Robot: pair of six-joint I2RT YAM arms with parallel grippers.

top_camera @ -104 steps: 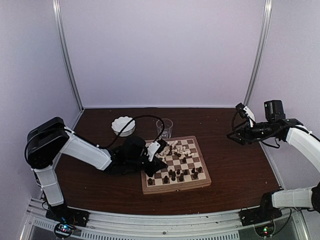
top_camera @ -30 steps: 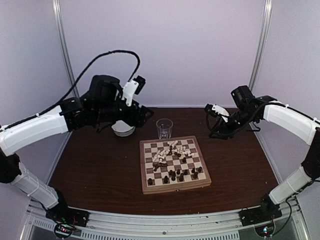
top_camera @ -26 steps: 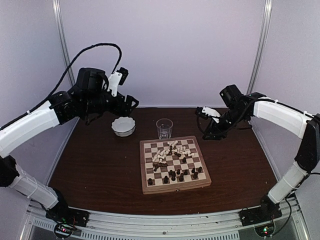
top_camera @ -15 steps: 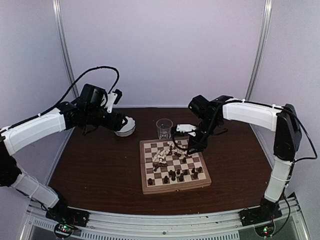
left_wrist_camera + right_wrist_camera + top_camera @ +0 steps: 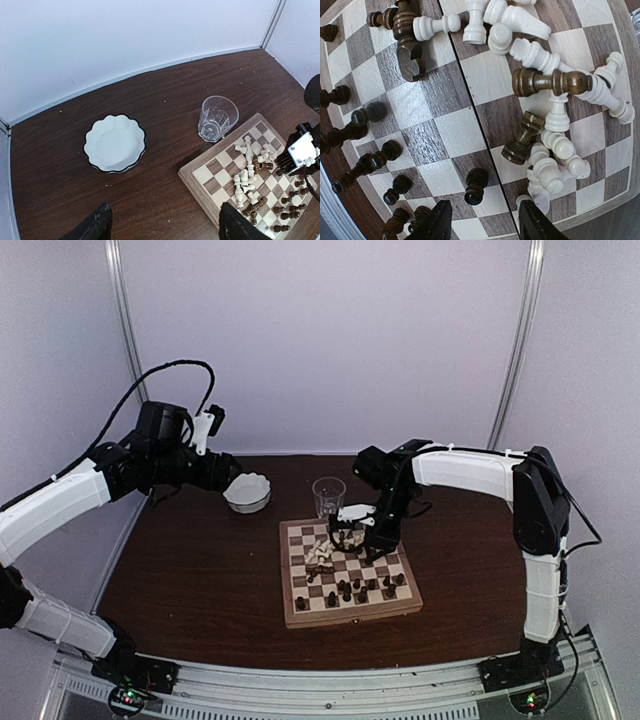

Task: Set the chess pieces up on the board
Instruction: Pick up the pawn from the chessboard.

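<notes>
- Your top view sits high above and behind the near edge of the table (image 5: pixel 200 570), facing the far wall; the whole board (image 5: pixel 350 618) lies mid-frame.
- Your left wrist view looks down from high over the far left, taking in the bowl (image 5: pixel 115 145), the glass (image 5: pixel 217 118) and the board's far-left part.
- Your right wrist view hangs close over the board; fallen chess pieces (image 5: pixel 547 81) fill it.
- All three share that heap.

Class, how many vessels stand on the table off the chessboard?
2: a white bowl at the far left, and a clear glass beside the board's far edge. None seems hidden.
</notes>
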